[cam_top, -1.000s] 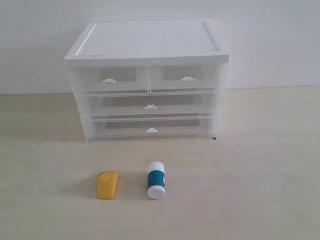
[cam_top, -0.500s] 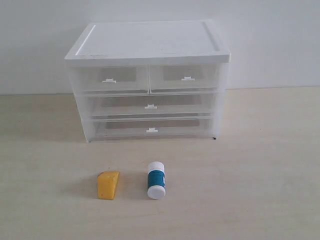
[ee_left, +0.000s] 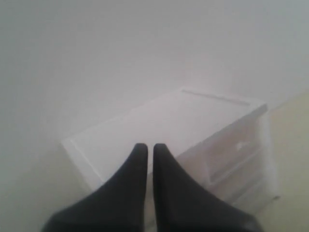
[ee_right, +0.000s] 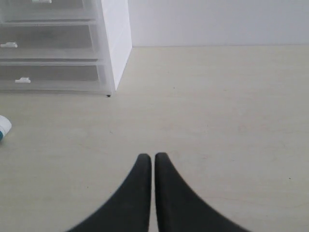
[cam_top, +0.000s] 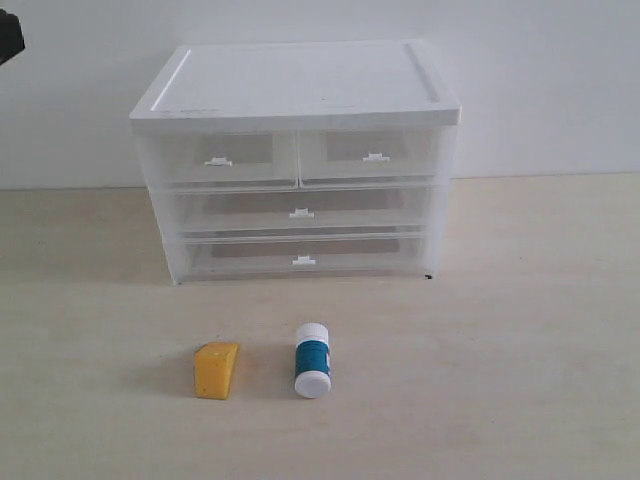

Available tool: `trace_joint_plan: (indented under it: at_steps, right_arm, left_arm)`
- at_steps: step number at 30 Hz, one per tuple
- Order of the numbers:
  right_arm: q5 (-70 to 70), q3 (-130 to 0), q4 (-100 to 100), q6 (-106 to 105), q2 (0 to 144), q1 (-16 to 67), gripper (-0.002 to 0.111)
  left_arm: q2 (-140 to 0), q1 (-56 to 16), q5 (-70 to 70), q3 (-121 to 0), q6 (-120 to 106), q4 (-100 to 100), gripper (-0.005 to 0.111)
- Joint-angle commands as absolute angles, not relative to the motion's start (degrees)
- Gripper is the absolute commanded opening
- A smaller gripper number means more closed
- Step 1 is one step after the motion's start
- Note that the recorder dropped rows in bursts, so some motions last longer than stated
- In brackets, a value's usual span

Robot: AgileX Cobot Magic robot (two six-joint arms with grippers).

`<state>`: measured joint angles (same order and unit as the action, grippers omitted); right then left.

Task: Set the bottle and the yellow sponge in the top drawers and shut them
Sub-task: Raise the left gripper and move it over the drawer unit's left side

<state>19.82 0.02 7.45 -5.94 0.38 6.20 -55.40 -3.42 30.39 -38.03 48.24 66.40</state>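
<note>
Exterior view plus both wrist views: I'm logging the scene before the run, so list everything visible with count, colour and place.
cabinet: 1, white top, translucent body, back of table.
top drawers: 2, translucent, white tabs, side by side under the top, closed.
full-width drawers: 2, translucent, stacked below, closed.
yellow sponge: 1, yellow-orange, on table before cabinet.
bottle: 1, white, teal label, lying right of the sponge.
table: 1, pale wood.
left gripper: 1, black, shut, empty, raised near cabinet.
right gripper: 1, black, shut, empty, over table.
</note>
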Motion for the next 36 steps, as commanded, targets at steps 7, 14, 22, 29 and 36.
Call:
trace_joint_plan:
  at_steps: [7, 14, 22, 29, 36]
  right_arm:
    - [19.57, 0.0, 7.11, -6.07, 0.0, 5.88, 0.0]
    - [19.57, 0.0, 7.11, -6.07, 0.0, 5.88, 0.0]
    - [19.57, 0.0, 7.11, -6.07, 0.0, 5.88, 0.0]
    - [19.57, 0.0, 7.11, -6.07, 0.0, 5.88, 0.0]
    - [19.57, 0.0, 7.11, -6.07, 0.0, 5.88, 0.0]
  left_arm:
    - [-58.72, -5.06, 17.73, -39.54, 21.56, 57.32, 0.004]
    - [-60.73, -17.69, -15.92, -47.5, 15.85, 56.54, 0.004]
    - [-68.57, -32.74, -24.72, -48.81, 11.27, 72.71, 0.004]
    - [-77.73, -37.23, -35.48, -48.78, 37.71, 99.95, 0.004]
    - [-88.52, -37.21, -35.95, -49.02, 39.22, 99.95, 0.004]
